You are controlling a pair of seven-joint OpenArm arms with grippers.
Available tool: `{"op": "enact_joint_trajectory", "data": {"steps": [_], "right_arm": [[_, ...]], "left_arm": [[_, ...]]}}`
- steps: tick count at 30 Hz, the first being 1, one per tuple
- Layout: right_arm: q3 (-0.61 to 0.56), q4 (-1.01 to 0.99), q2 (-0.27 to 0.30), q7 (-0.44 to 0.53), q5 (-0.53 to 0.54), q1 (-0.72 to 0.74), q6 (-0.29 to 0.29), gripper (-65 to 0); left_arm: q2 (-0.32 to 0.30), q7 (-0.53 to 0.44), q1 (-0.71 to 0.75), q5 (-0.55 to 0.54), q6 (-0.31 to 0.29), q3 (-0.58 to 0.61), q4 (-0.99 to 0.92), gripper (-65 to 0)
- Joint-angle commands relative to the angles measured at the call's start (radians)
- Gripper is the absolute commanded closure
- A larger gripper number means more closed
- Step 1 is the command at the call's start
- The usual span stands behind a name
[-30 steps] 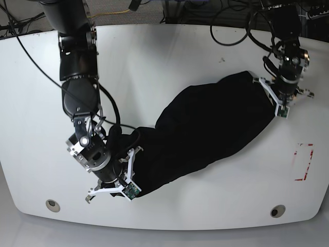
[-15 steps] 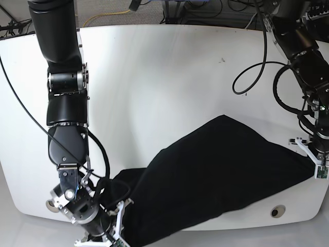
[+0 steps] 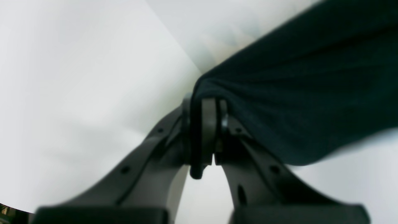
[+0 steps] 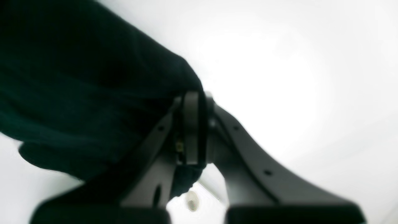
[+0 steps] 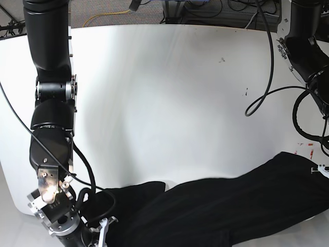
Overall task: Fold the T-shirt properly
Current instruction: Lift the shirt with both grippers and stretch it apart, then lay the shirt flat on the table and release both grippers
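STAGE: early, no fold laid | ITEM: large black cloth T-shirt (image 5: 221, 211) stretched along the 6 o'clock edge of the white table (image 5: 169, 92), print unseen | LEFT: left gripper (image 3: 206, 130) clamped on a shirt corner, 4 o'clock | RIGHT: right gripper (image 4: 194, 127) clamped on cloth, 7 o'clock | LEFT TO DO: spread flat, then every fold
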Motion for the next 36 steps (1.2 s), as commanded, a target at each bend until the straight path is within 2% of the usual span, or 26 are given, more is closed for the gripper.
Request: {"op": "enact_joint_trajectory", "data": {"steps": [1, 4, 8, 11, 16, 18, 25, 30, 36], "right_arm": [[0.046, 0.044, 0.005, 0.002, -0.014, -0.03, -0.014, 0.0], [0.084, 0.13, -0.004, 0.001, -0.018, -0.141, -0.014, 0.0], [0.146, 0.175, -0.019, 0.001, -0.012, -0.314, -0.014, 0.0], [0.181, 0.221, -0.048, 0.004, -0.014, -0.442, -0.014, 0.0], [0.273, 0.264, -0.126, 0.008, -0.012, -0.643, -0.011, 0.0], [0.298, 0.285, -0.139, 0.008, -0.012, -0.707, -0.005, 0.0], [0.408, 0.304, -0.235, 0.008, -0.012, -0.888, 0.083, 0.0], [0.497, 0.304, -0.306, 0.007, -0.012, -0.999, 0.086, 0.0], [0.565, 0.302, -0.357, 0.004, -0.012, -1.081, 0.086, 0.0]], "left_arm": [[-0.021, -0.021, 0.01, 0.013, -0.01, -0.002, 0.017, 0.0], [-0.02, -0.022, 0.096, 0.013, -0.063, -0.004, 0.06, 0.0], [0.041, -0.042, 0.202, 0.017, -0.117, -0.008, 0.077, 0.0], [0.058, -0.081, 0.312, 0.017, -0.146, -0.014, 0.081, 0.0], [0.064, -0.222, 0.524, 0.018, -0.197, -0.031, 0.08, 0.0], [0.064, -0.242, 0.584, 0.018, -0.201, -0.03, 0.08, 0.0], [0.06, -0.329, 0.778, 0.018, -0.211, -0.033, 0.08, 0.0], [0.061, -0.36, 0.895, 0.018, -0.215, -0.057, 0.08, 0.0], [0.064, -0.366, 0.979, 0.015, -0.215, -0.128, 0.074, 0.0]]}}
